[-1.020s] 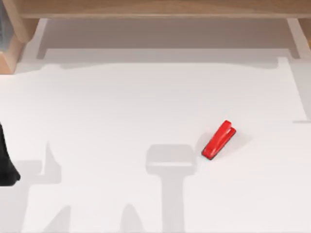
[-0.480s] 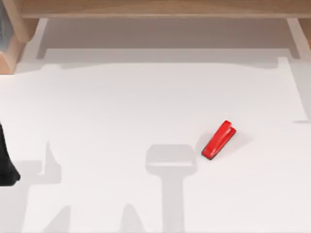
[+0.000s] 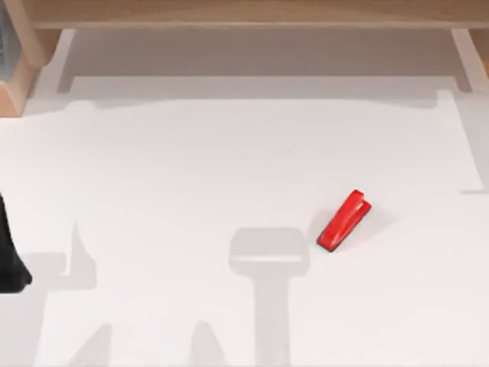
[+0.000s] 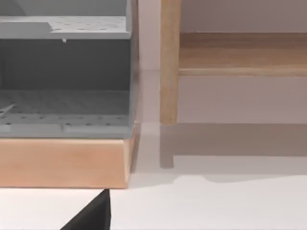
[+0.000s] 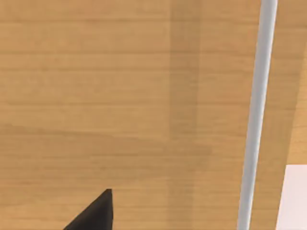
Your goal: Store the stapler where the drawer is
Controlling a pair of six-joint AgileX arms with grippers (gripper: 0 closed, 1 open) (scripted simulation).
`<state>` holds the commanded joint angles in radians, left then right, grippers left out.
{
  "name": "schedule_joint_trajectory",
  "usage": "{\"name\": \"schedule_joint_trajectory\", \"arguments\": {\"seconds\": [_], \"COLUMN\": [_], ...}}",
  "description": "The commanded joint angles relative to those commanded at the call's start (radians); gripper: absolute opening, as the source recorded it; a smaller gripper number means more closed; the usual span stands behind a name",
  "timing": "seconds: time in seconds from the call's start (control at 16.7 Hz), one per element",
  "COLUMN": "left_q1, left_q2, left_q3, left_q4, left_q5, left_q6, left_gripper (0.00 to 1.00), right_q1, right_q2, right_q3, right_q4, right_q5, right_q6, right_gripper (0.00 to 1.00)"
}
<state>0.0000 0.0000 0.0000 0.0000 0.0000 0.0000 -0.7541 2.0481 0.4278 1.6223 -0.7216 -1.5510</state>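
The red stapler (image 3: 344,222) lies flat on the white table (image 3: 191,168), right of centre, tilted diagonally, with nothing touching it. A black part of my left arm (image 3: 9,256) sits at the table's left edge, far from the stapler. In the left wrist view a dark tip of my left gripper (image 4: 93,214) hovers over the table in front of a grey shelved unit (image 4: 64,76) on a wooden base (image 4: 62,163). The right wrist view has a dark tip of my right gripper (image 5: 96,213) close to a wooden panel (image 5: 96,86) with a pale bar (image 5: 256,115). I cannot tell if this is the drawer.
A wooden frame (image 3: 244,14) runs along the table's far edge, with a wooden block (image 3: 14,84) at the far left corner. A wooden leg (image 4: 170,62) stands beside the grey unit. Shadows of the arms fall on the near part of the table.
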Motion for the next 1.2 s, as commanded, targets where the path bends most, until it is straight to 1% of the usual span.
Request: {"name": "schedule_joint_trajectory", "arguments": {"seconds": [0.12, 0.24, 0.42, 0.54, 0.66, 0.84, 1.02, 1.2], "left_q1": [0.000, 0.000, 0.000, 0.000, 0.000, 0.000, 0.000, 0.000], "left_q2": [0.000, 0.000, 0.000, 0.000, 0.000, 0.000, 0.000, 0.000], "left_q3": [0.000, 0.000, 0.000, 0.000, 0.000, 0.000, 0.000, 0.000], "left_q4": [0.000, 0.000, 0.000, 0.000, 0.000, 0.000, 0.000, 0.000], "left_q5": [0.000, 0.000, 0.000, 0.000, 0.000, 0.000, 0.000, 0.000], "left_q6": [0.000, 0.000, 0.000, 0.000, 0.000, 0.000, 0.000, 0.000], "left_gripper": [1.00, 1.00, 1.00, 1.00, 1.00, 1.00, 1.00, 1.00], "right_q1": [-0.005, -0.031, -0.079, -0.090, -0.074, 0.003, 0.134, 0.301], "right_q2": [-0.008, -0.049, -0.146, -0.210, -0.263, -0.313, -0.331, -0.323], "right_q3": [0.005, 0.028, 0.095, 0.157, 0.228, 0.347, 0.477, 0.611], "right_q4": [-0.003, -0.025, -0.111, -0.211, -0.342, -0.591, -0.887, -1.210], "right_q5": [0.004, 0.027, 0.087, 0.136, 0.186, 0.260, 0.331, 0.399], "right_q6": [0.006, 0.043, 0.163, 0.285, 0.431, 0.689, 0.976, 1.278], "right_gripper": [1.00, 1.00, 1.00, 1.00, 1.00, 1.00, 1.00, 1.00]}}
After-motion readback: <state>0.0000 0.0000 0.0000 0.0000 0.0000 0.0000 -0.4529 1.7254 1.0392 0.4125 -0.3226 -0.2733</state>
